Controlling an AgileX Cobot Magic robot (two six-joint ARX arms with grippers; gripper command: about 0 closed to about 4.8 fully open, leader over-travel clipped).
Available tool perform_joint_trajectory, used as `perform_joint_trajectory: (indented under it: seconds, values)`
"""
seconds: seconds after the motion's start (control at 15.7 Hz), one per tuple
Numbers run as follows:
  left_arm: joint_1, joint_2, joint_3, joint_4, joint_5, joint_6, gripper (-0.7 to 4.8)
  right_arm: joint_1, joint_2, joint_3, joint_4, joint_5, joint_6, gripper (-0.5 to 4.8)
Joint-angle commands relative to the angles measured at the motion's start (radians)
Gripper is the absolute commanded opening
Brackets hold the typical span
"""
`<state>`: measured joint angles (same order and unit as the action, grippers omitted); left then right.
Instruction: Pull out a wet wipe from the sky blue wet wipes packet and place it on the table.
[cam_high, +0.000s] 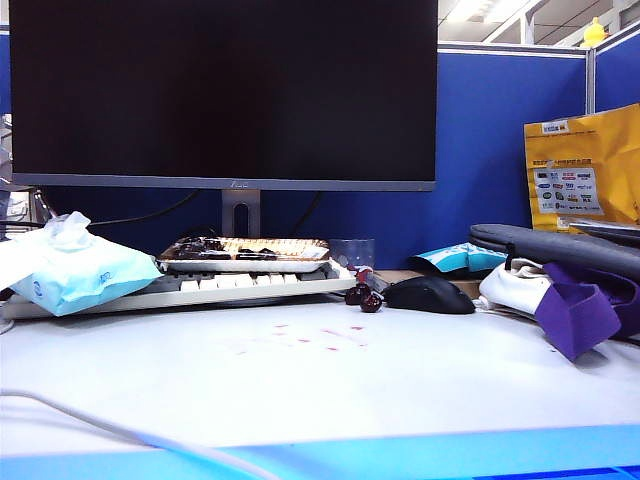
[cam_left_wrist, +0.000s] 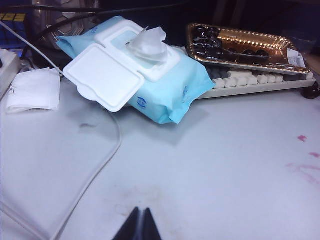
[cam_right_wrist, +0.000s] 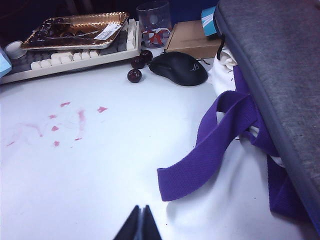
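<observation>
The sky blue wet wipes packet (cam_high: 75, 270) (cam_left_wrist: 150, 75) lies at the far left of the white table (cam_high: 320, 380), leaning on a keyboard. Its white lid (cam_left_wrist: 102, 75) is flipped open and a wet wipe (cam_left_wrist: 147, 42) (cam_high: 65, 232) sticks up crumpled from the opening. My left gripper (cam_left_wrist: 140, 210) is shut with nothing in it, well short of the packet over bare table. My right gripper (cam_right_wrist: 140, 207) is shut too, empty, over the table near a purple strap (cam_right_wrist: 210, 145). Neither gripper shows in the exterior view.
A keyboard (cam_high: 230, 285) carrying a gold tray (cam_high: 245, 250) stands under the monitor (cam_high: 220, 90). Black mouse (cam_high: 430, 295), dark cherries (cam_high: 365, 297), a grey bag (cam_high: 560, 250) with purple strap at right. A white cable (cam_left_wrist: 95, 175) crosses the table by the packet; a folded white sachet (cam_left_wrist: 32, 90) lies beside it.
</observation>
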<state>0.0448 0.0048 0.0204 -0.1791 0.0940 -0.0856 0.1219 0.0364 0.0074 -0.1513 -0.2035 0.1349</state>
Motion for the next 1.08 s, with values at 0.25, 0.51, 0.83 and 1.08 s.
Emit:
perform_joint_trajectory:
  seconds: [0.25, 0.51, 0.83, 1.08]
  values:
    - [0.001, -0.003, -0.003, -0.014, -0.001, 0.0, 0.25, 0.0, 0.0, -0.001, -0.001, 0.0, 0.002, -0.01]
    - [0.001, -0.003, -0.004, -0.004, -0.001, -0.061, 0.25, 0.0, 0.0, -0.001, -0.001, 0.0, 0.002, -0.01]
    - [0.001, 0.003, 0.045, 0.211, -0.03, -0.164, 0.25, 0.0, 0.0, -0.001, -0.001, 0.0, 0.002, -0.01]
    - [0.001, 0.175, 0.221, 0.228, -0.03, -0.175, 0.25, 0.0, 0.0, -0.001, -0.001, 0.0, 0.002, -0.01]
